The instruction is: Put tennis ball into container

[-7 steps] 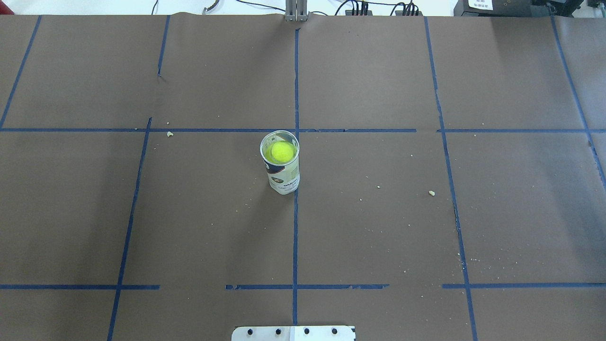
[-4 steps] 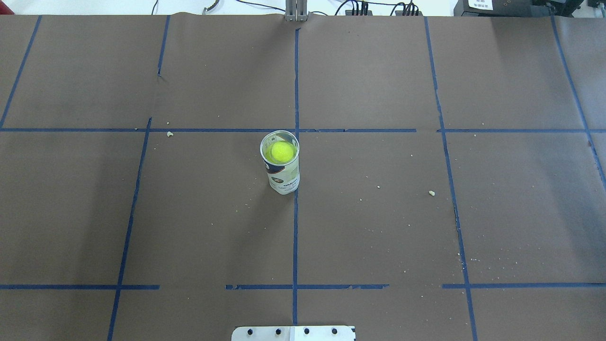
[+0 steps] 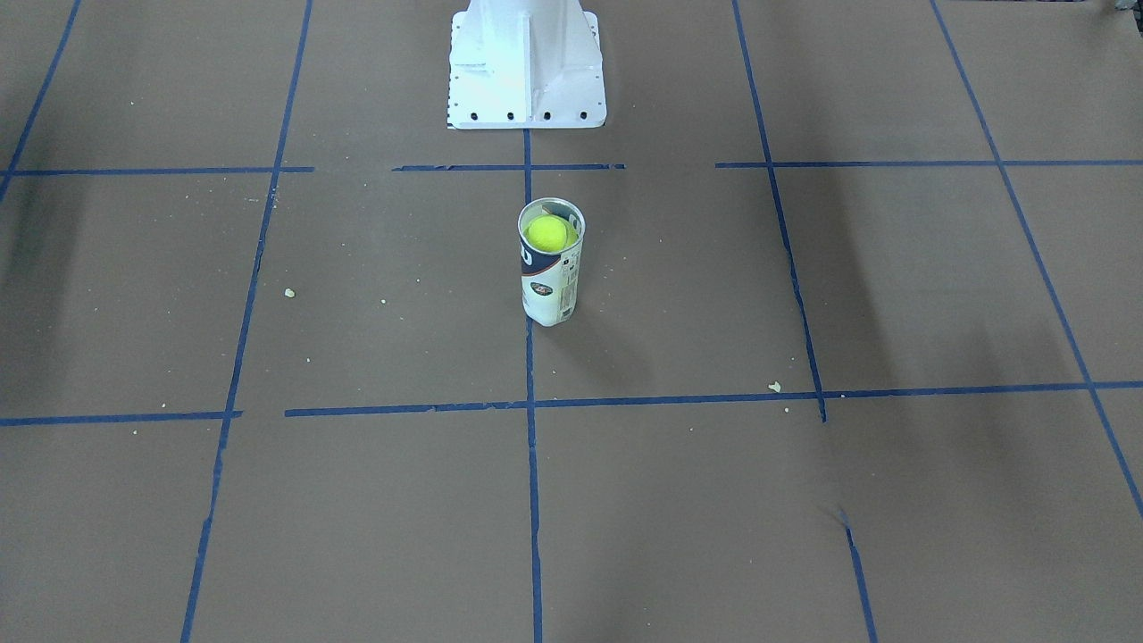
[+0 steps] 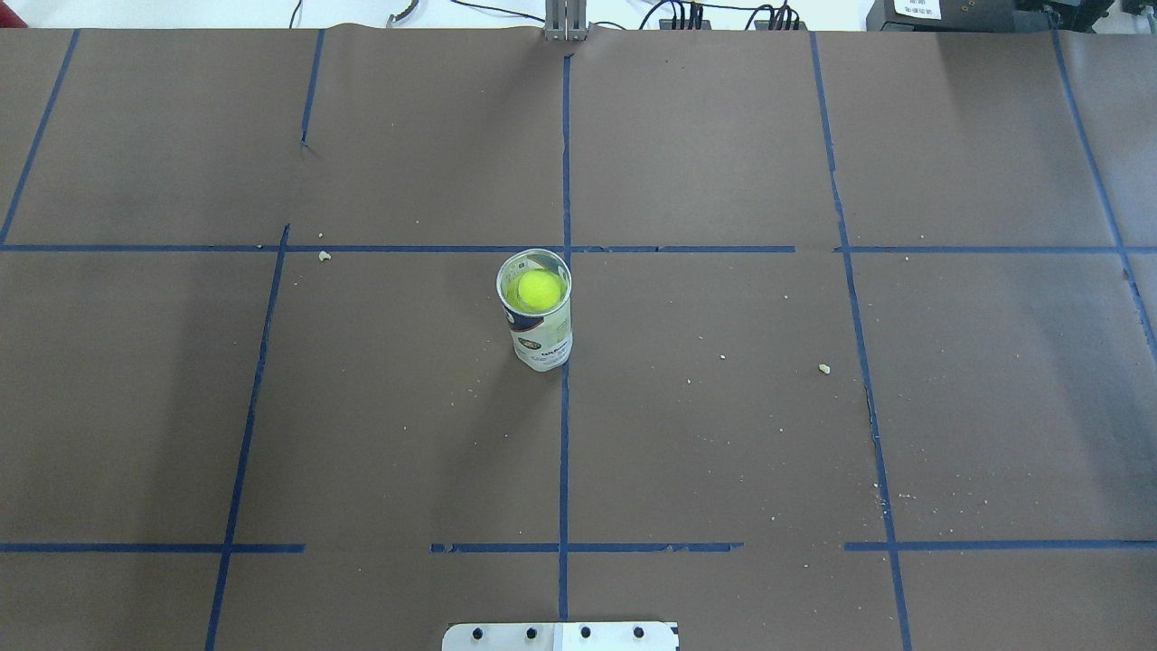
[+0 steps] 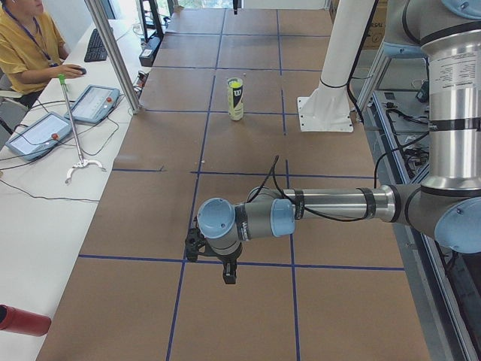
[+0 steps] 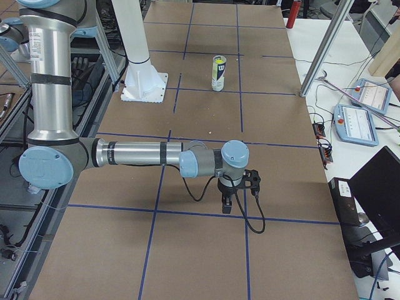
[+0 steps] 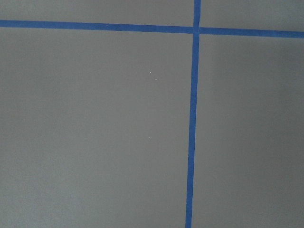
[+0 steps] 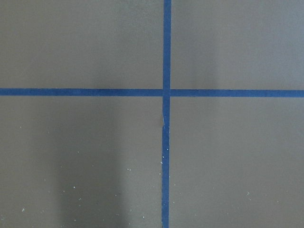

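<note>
The tennis ball (image 4: 540, 289) sits inside the container (image 4: 542, 342), a clear tube standing upright at the table's middle, with the ball just under its silvery rim. The front view shows the same ball (image 3: 549, 233) in the tube (image 3: 549, 290). No gripper is near it. My left gripper (image 5: 228, 274) hangs well above the table's left end, seen only from the left side. My right gripper (image 6: 226, 204) hangs over the right end, seen only from the right side. Whether either is open I cannot tell. Both wrist views show only brown paper and blue tape.
Blue tape lines grid the brown table cover, and small crumbs (image 4: 823, 368) lie scattered. A white post stands behind the tube. On the operators' side are a metal post (image 5: 113, 53), tablets (image 5: 94, 104) and a seated person (image 5: 26, 45).
</note>
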### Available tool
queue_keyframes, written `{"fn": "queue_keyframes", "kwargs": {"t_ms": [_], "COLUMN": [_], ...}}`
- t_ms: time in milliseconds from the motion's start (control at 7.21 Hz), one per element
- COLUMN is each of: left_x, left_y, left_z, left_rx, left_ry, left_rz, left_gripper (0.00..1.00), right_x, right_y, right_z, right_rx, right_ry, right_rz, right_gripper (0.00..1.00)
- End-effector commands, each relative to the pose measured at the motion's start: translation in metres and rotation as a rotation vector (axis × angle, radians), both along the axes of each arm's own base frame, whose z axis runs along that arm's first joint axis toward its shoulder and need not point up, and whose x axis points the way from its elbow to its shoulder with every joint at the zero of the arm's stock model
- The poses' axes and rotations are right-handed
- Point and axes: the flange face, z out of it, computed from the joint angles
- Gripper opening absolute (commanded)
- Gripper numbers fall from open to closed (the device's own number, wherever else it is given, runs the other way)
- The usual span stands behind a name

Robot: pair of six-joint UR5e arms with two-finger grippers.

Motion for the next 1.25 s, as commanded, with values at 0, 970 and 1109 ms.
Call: {"fn": "queue_keyframes", "kwargs": {"t_ms": [0,970,1109], "left_x": [-0.001,0.0,0.001], "left_y": [0.003,0.003,0.002], "left_z": [-0.009,-0.015,-0.017], "left_rx": [0.01,0.019,0.024], "left_ry": [0.006,0.013,0.031], "left_rz": [-0.006,-0.008,-0.01], "left_gripper": [1.0,1.0,1.0], "right_x": [0.0,0.0,0.0], "right_y": [0.0,0.0,0.0], "right_z": [0.0,0.0,0.0], "right_rx": [0.001,0.001,0.001], "right_ry": [0.0,0.0,0.0], "right_rz": [0.0,0.0,0.0], "right_gripper": [1.0,1.0,1.0]}}
